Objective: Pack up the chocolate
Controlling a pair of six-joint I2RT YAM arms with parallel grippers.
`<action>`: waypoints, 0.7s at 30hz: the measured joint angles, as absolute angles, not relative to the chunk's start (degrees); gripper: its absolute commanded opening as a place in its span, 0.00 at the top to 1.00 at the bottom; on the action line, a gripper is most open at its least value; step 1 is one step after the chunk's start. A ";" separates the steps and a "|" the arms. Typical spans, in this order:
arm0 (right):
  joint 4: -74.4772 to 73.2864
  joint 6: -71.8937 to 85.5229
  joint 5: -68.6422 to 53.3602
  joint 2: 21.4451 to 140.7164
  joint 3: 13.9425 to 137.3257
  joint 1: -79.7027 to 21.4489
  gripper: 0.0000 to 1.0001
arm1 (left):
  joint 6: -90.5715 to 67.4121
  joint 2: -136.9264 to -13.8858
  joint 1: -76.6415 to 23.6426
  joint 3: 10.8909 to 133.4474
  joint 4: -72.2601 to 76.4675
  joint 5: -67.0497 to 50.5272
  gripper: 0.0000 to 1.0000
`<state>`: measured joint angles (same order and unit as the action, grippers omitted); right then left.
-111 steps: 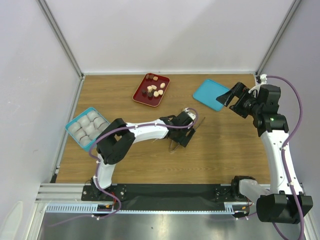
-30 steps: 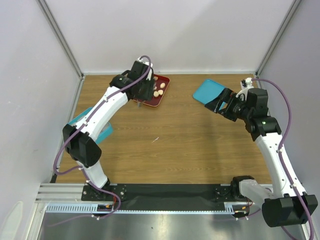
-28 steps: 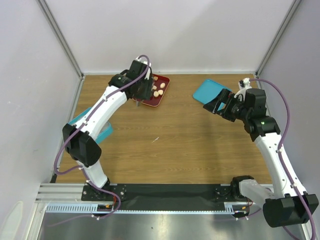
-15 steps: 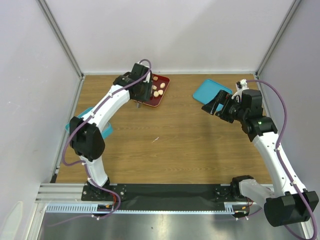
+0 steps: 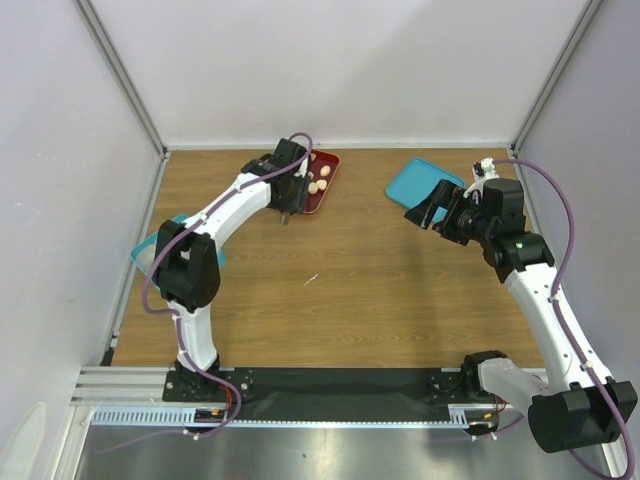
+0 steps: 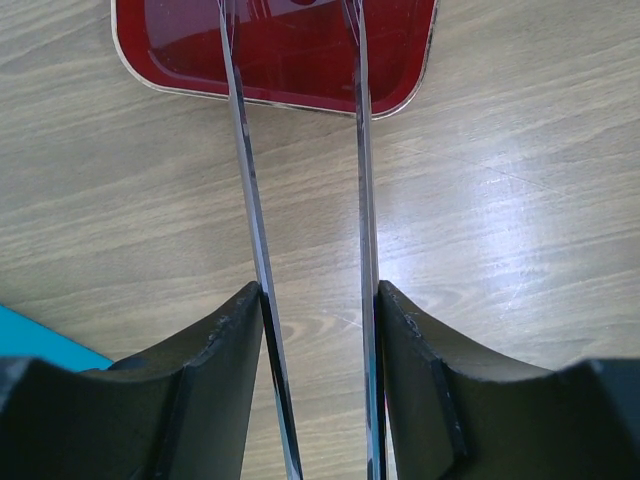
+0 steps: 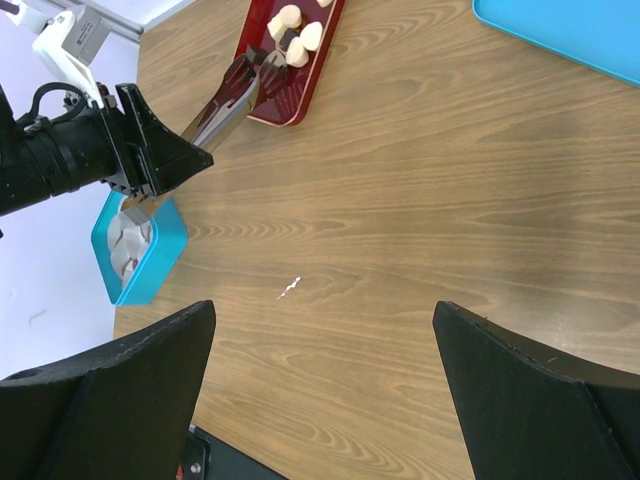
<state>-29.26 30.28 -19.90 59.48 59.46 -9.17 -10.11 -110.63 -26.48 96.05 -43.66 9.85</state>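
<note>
The chocolate [image 5: 319, 185] lies as small pale and dark pieces in a red tray [image 5: 326, 199] at the back of the table. It also shows in the right wrist view [image 7: 298, 38]. My left gripper [image 5: 288, 192] is shut on metal tongs [image 7: 232, 97], whose two blades [image 6: 247, 160] stand apart and reach over the tray's near part [image 6: 290, 65]. The tong tips are out of the left wrist view. My right gripper [image 5: 432, 212] is open and empty, held above the wood by the teal lid [image 5: 415, 183].
A teal box [image 5: 148, 250] with white paper cups [image 7: 126, 240] stands at the left edge, partly under my left arm. Its corner shows in the left wrist view [image 6: 30, 335]. A small white scrap [image 5: 312, 279] lies mid-table.
My left arm has carried the tongs from mid-table to the red tray and, in the last second, shifted a little right over it. My right gripper has moved slightly left.
</note>
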 measured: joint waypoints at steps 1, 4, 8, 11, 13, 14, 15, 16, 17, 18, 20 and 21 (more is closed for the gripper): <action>-29.26 30.15 -19.79 59.51 59.46 -9.17 0.01 | -10.13 -110.63 -26.48 95.96 -43.55 9.85 0.48; -29.28 29.93 -19.70 59.70 59.46 -9.17 0.01 | -10.28 -110.63 -26.48 95.83 -42.94 9.76 0.48; -29.26 29.91 -19.46 60.07 59.46 -9.17 0.01 | -10.50 -110.80 -26.44 95.35 -42.15 9.23 0.48; -29.26 29.82 -19.20 60.25 59.46 -9.17 0.01 | -10.55 -111.35 -26.37 95.35 -41.98 8.75 0.50; -29.26 29.69 -18.87 60.38 59.46 -9.17 0.01 | -10.70 -111.68 -26.33 95.35 -42.00 8.58 0.50; -29.28 29.67 -18.83 60.45 59.46 -9.17 0.01 | -10.83 -111.79 -26.33 95.35 -41.98 8.47 0.50; -29.28 29.67 -18.74 60.49 59.46 -9.17 0.01 | -11.05 -111.90 -26.26 95.35 -41.95 8.29 0.50; -29.26 29.63 -18.65 60.55 59.46 -9.17 0.01 | -11.18 -112.01 -26.22 95.35 -41.93 8.25 0.50; -29.28 29.58 -18.63 60.55 59.46 -9.17 0.01 | -11.51 -112.09 -26.20 95.35 -41.89 8.16 0.50; -29.28 29.50 -18.59 60.55 59.46 -9.17 0.01 | -11.62 -112.20 -26.13 95.35 -41.87 8.14 0.51; -29.26 29.43 -18.44 60.55 59.46 -9.17 0.02 | -11.99 -112.29 -26.00 95.35 -41.87 8.01 0.51; -29.28 29.39 -18.41 60.58 59.46 -9.17 0.02 | -12.03 -112.31 -25.91 95.35 -41.85 7.79 0.51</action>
